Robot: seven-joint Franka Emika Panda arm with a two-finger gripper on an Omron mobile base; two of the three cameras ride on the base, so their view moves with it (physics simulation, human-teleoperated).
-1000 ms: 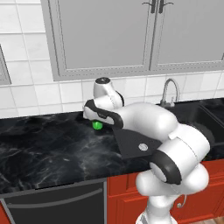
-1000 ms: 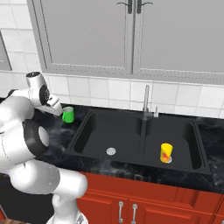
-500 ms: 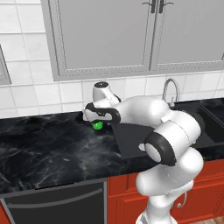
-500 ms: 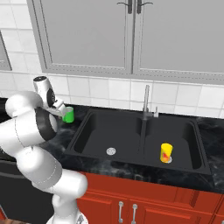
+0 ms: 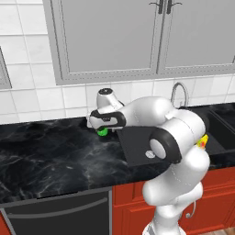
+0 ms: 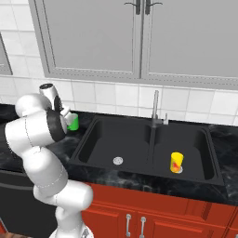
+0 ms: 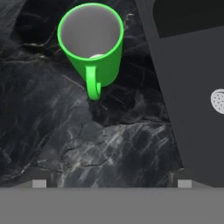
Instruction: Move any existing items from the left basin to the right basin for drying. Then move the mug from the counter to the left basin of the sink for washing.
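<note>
Green mug (image 7: 91,41), pale inside, upright on counter (image 7: 65,140)

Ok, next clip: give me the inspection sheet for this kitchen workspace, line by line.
Surface: black veined counter.
Job's things: green mug upright on the counter beside the left basin, handle toward the hand; the basin holds just its drain.
Clutter: yellow-and-red item in the right basin.
Grippers: gripper open, above the counter, short of the mug.
Cables: nothing seen.
Surroundings: faucet, white tiles, grey cabinets, red lower cabinets.
</note>
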